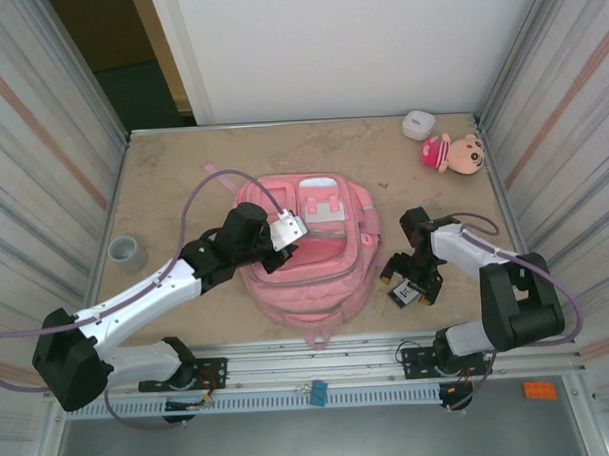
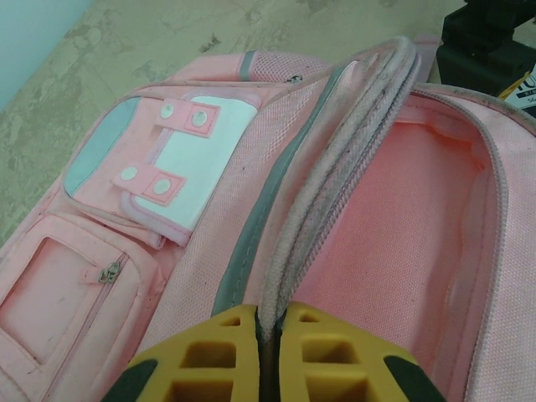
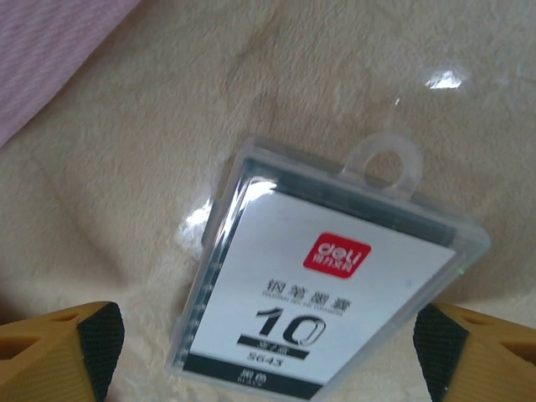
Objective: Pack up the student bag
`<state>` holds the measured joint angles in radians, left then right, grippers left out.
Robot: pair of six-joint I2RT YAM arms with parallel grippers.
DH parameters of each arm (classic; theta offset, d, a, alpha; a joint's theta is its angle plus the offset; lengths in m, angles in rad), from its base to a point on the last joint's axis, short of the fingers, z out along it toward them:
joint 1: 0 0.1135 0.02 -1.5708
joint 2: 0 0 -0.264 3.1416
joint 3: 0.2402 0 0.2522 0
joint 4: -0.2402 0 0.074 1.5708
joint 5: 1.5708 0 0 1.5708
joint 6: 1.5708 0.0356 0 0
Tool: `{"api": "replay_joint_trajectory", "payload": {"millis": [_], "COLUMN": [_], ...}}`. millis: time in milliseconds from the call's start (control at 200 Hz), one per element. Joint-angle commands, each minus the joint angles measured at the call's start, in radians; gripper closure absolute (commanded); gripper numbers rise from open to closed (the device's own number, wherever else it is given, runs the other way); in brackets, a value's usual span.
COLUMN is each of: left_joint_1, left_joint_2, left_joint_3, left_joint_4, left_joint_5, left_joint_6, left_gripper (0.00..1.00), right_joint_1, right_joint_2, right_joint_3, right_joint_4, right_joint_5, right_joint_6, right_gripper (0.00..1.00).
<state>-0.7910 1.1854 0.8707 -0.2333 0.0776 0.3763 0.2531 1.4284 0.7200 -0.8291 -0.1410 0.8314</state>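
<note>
Now, on the left, the left gripper (image 2: 270,333) is pinched tight on the zip rim (image 2: 335,176) of the student bag (image 1: 316,278), which lies flat mid-table. That pull holds the main compartment gaping, likely ready for loading. Just right of the bag, the right gripper (image 3: 268,343) hangs with jaws spread wide either side of a clear plastic box (image 3: 335,285) lying flat on the table (image 1: 183,182), apparently lining up a grab.

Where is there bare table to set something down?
Widest free patch: far-left table, bordered by the back wall, the grey cylinder and the student bag. The strip behind the bag is bare up to the white case and plush doll. Crowded: right of the bag, where the open right gripper hangs over the clear box.
</note>
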Motion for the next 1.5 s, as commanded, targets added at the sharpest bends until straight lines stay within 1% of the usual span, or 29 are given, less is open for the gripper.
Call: {"api": "replay_joint_trajectory", "payload": {"millis": [0,40,95,140,220,301,381,476,641,767,857,957,1017,1072,1138,1223,1318,1393,1493], "left_joint_1": [0.012,0.012,0.012,0.012,0.012,0.012,0.012,0.012,0.025,0.048,0.058,0.068,0.074,0.077,0.086,0.093,0.100,0.109,0.118], "left_joint_2": [-0.038,-0.038,-0.039,-0.038,-0.040,-0.045,-0.049,-0.059,-0.080,-0.086,-0.094,-0.092,-0.092,-0.091,-0.089,-0.089,-0.097,-0.104,-0.115], "left_joint_3": [-0.005,-0.007,-0.009,-0.009,-0.009,-0.007,-0.003,-0.001,-0.017,-0.028,-0.049,-0.066,-0.072,-0.076,-0.073,-0.070,-0.066,-0.071,-0.072], "left_joint_4": [0.067,0.068,0.069,0.071,0.074,0.077,0.076,0.077,0.100,0.126,0.171,0.208,0.224,0.237,0.246,0.252,0.254,0.263,0.273], "left_joint_5": [-0.002,-0.002,-0.004,-0.004,-0.004,-0.002,0.003,0.000,0.005,0.037,0.063,0.086,0.095,0.109,0.136,0.156,0.170,0.178,0.190], "left_joint_6": [-0.018,-0.018,-0.019,-0.018,-0.023,-0.030,-0.040,-0.054,-0.119,-0.204,-0.250,-0.295,-0.311,-0.325,-0.337,-0.354,-0.367,-0.382,-0.398], "left_gripper": [1.00,1.00,1.00,1.00,1.00,1.00,1.00,1.00,1.00,1.00,1.00,1.00,1.00,1.00,1.00,1.00,1.00,1.00,1.00], "right_joint_1": [0.010,0.010,0.011,0.012,0.015,0.019,0.019,0.018,0.019,0.021,0.023,0.047,0.084,0.134,0.208,0.307,0.426,0.513,0.590], "right_joint_2": [0.033,0.044,0.060,0.069,0.068,0.046,0.004,-0.080,-0.293,-0.484,-0.612,-0.710,-0.739,-0.741,-0.719,-0.663,-0.594,-0.544,-0.474], "right_joint_3": [-0.024,-0.032,-0.041,-0.039,-0.029,-0.018,-0.009,-0.006,0.011,0.015,-0.016,-0.053,-0.061,-0.053,-0.022,0.029,0.056,0.058,0.057], "right_joint_4": [0.027,0.040,0.054,0.055,0.049,0.030,0.013,0.016,0.056,0.179,0.343,0.535,0.617,0.647,0.630,0.578,0.561,0.586,0.652], "right_joint_5": [0.040,0.040,0.045,0.055,0.064,0.070,0.078,0.059,0.020,-0.046,-0.127,-0.205,-0.238,-0.258,-0.264,-0.256,-0.181,-0.115,-0.038], "right_joint_6": [0.042,0.044,0.045,0.046,0.043,0.038,0.029,0.006,-0.090,-0.209,-0.320,-0.457,-0.575,-0.700,-0.851,-1.028,-1.192,-1.317,-1.422], "right_gripper": [0.12,0.14,0.19,0.21,0.32,0.39,0.41,0.42,0.44,0.46,0.50,0.54,0.55,0.53,0.52,0.52,0.52,0.52,0.51]}}
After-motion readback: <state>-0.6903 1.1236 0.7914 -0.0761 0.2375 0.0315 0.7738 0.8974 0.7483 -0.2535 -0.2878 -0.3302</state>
